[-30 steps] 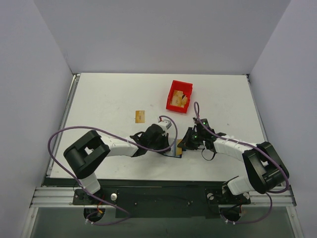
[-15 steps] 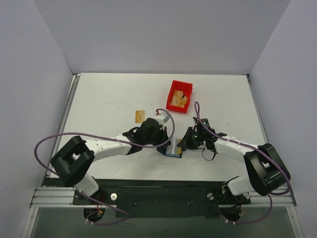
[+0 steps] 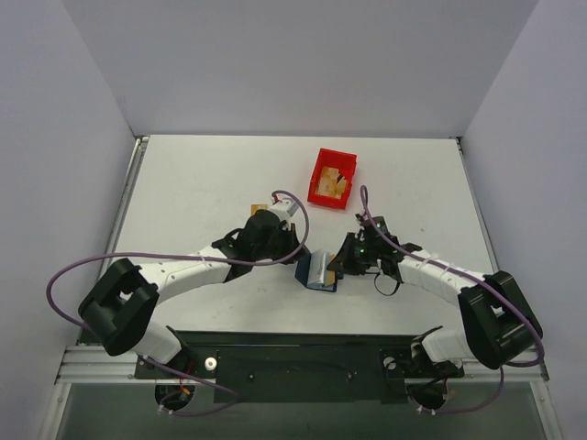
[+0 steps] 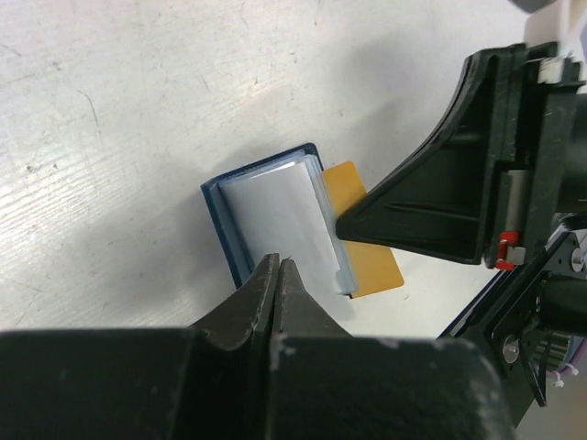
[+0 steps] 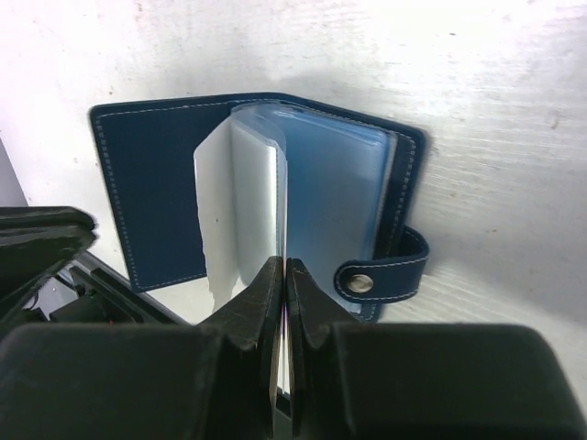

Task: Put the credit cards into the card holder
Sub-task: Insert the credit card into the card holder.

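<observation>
The navy card holder (image 3: 315, 270) lies open near the table's front, its clear sleeves (image 4: 284, 215) fanned up; it also shows in the right wrist view (image 5: 156, 202). My right gripper (image 3: 337, 266) is shut on a tan-gold credit card (image 4: 371, 261), held edge-on with its front edge at the sleeves (image 5: 285, 266). My left gripper (image 3: 295, 252) is shut and empty, just left of the holder and a little above it (image 4: 278, 263). The second credit card (image 3: 260, 209) lies flat further back, partly hidden by my left wrist.
A red plastic bin (image 3: 332, 177) with tan pieces inside stands at the back centre. The holder's snap strap (image 5: 367, 282) sticks out on the right side. Grey walls close in the table on three sides.
My left arm has pulled back to the left and away from the card holder. The holder's sleeves now stand up open. My right gripper stayed at the holder with the card.
</observation>
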### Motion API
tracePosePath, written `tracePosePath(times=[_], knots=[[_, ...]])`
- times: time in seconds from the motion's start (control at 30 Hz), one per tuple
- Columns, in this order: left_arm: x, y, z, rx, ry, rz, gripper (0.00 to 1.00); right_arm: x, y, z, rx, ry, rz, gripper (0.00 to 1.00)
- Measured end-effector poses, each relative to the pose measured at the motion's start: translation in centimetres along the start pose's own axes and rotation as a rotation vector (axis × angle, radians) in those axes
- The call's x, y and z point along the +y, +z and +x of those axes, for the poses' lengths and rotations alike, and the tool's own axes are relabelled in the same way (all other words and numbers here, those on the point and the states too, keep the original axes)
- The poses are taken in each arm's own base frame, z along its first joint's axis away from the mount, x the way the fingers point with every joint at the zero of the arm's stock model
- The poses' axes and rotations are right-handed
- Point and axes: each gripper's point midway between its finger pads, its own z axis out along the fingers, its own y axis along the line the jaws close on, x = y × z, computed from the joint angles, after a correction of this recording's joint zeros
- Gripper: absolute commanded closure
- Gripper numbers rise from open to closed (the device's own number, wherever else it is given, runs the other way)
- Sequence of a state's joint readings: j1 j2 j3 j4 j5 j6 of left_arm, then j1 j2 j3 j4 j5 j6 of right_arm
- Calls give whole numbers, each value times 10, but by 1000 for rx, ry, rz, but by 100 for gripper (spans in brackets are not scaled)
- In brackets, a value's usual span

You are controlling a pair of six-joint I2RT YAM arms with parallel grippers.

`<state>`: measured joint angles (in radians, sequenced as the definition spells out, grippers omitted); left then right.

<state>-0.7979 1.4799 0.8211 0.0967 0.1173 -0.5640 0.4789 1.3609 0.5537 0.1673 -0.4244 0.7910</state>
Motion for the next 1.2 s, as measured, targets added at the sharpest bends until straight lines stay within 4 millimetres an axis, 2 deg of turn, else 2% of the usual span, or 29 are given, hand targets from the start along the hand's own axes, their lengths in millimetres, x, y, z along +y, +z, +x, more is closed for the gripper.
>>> tracePosePath(times=[0.27,0.5,0.77,0.97,1.2], knots=[[9,-1,12,29,-6,-22,100,28,-2,-6,-7,-47,-49,100],[17,-10,7,13,-19,-37,100,49,3,-4,9,-87,-79,100],[27,-22,-2,-22,-33,-54,100,47,25,9,68,-97,-53,100],[30,-24,2,-12,-29,-61,100,35,42,15,97,-76,-14,100],[34,-12,17,36,-21,-47,100,38,46,14,90,-81,-21,100]])
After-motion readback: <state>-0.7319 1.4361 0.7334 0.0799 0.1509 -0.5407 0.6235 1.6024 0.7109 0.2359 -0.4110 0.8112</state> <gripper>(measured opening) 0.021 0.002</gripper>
